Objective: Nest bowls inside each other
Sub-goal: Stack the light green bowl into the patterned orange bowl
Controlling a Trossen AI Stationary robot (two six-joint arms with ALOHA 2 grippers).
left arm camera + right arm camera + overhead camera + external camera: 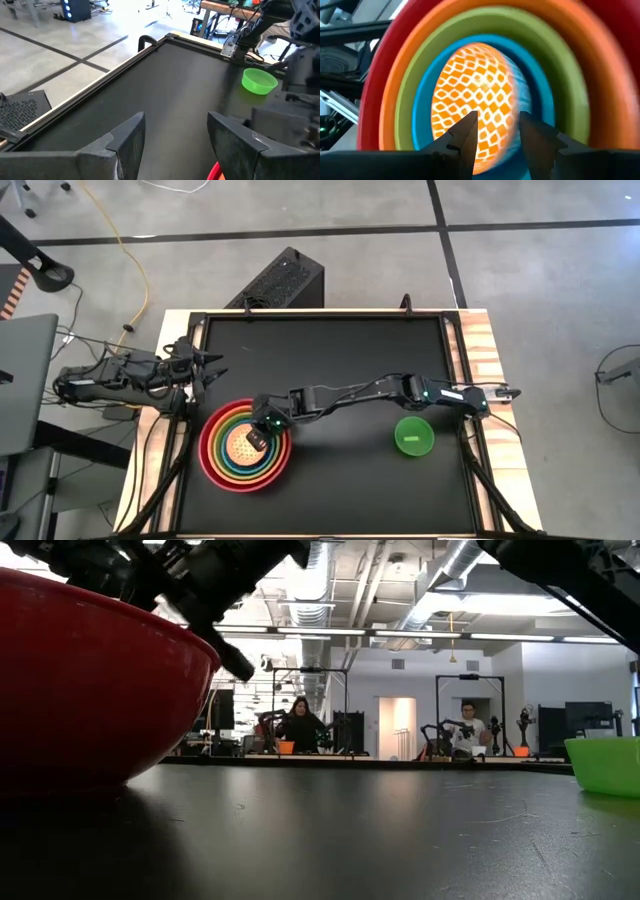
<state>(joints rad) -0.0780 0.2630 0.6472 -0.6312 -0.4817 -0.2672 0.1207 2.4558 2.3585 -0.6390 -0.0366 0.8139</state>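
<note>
From above, the right end effector (259,442) hung over the stack of nested bowls (245,446) near the front left of the black tabletop (340,360), its fingers apart and holding nothing, while the smallest bright green bowl (413,434) sat alone well to the right. The left end effector (207,366) waited beside the tabletop's left edge, jaws spread wide and empty. At table height, the red bowl (90,690) filled the left foreground and the bright green one showed at the far right. The right wrist view looked down between parted fingers (462,137) onto the lattice-patterned orange bowl (475,95), seated inside the blue bowl (535,100).
</note>
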